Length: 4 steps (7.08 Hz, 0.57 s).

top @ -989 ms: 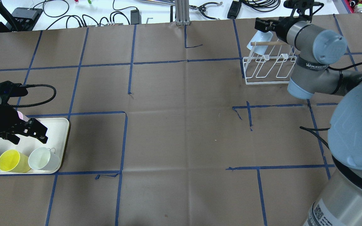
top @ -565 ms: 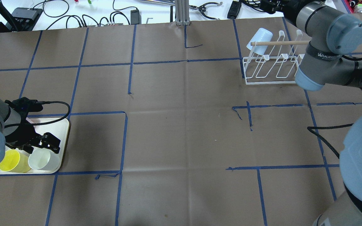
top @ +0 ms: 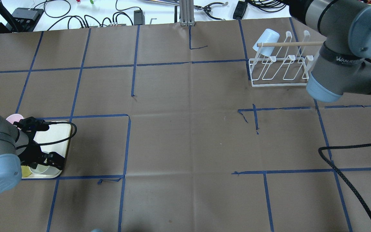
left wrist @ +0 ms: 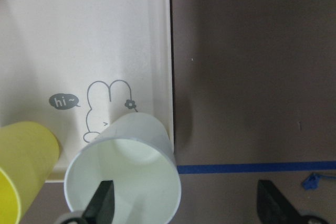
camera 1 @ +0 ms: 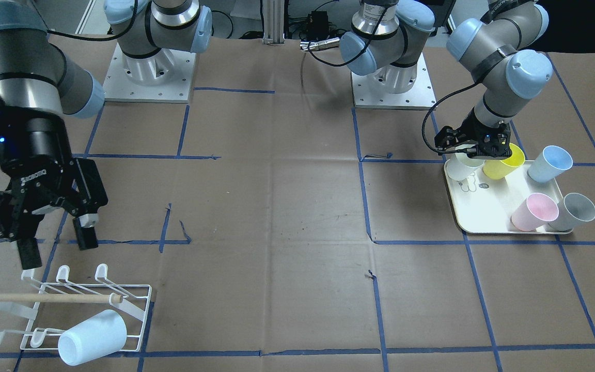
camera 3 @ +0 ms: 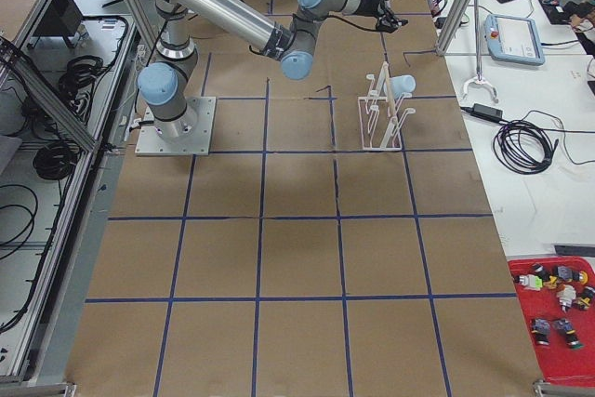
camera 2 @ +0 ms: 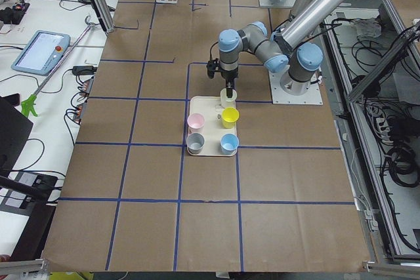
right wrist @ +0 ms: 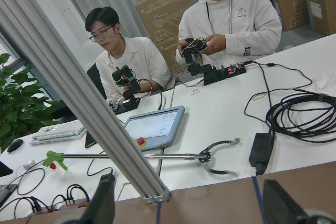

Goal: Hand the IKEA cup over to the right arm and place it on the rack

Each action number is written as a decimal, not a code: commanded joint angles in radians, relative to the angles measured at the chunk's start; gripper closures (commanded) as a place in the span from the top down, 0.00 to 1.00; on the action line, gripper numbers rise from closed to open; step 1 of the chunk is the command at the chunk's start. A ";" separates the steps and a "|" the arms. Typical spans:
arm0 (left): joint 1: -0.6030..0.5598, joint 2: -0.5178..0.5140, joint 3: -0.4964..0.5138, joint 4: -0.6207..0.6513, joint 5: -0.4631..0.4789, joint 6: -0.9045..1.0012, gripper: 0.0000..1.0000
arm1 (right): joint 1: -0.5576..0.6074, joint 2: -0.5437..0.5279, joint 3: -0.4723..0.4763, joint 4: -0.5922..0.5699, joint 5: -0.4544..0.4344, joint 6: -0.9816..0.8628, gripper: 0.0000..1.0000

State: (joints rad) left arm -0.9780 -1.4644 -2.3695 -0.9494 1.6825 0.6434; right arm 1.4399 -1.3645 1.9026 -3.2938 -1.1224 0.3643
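One finger over white cup (left wrist: 126, 171) mouth, other outside above counter: my left pincer (left wrist: 187, 200) spread, straddling wall at tray (left wrist: 79, 35) corner. Descend straight, pinch wall gently, avoid yellow cup (left wrist: 21, 161). My right pincer (camera 1: 58, 247) spread, hovers above rack (camera 1: 44, 297).

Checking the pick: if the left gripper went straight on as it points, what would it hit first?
Probably the white cup on the tray: one finger is over its mouth, the other outside; depth unclear.

The overhead camera looks forward and down on the worktop (top: 185, 129); the front-facing one looks back steeply, both showing rack (top: 272, 58) and tray (camera 1: 488, 204). Side cameras stand far at either end. Left wrist: close above the tray; right: facing people (right wrist: 131, 61)
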 commanded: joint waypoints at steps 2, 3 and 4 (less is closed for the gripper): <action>0.005 0.006 0.010 0.008 0.013 0.001 0.39 | 0.108 -0.018 0.061 -0.061 0.012 0.465 1.00; 0.005 0.006 0.022 -0.002 0.010 -0.002 0.13 | 0.128 -0.016 0.062 -0.064 0.039 0.551 1.00; 0.005 0.007 0.030 -0.003 0.006 -0.005 0.00 | 0.137 -0.018 0.064 -0.084 0.045 0.630 1.00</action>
State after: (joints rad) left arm -0.9726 -1.4587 -2.3502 -0.9485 1.6922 0.6420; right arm 1.5594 -1.3813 1.9634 -3.3597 -1.0909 0.8793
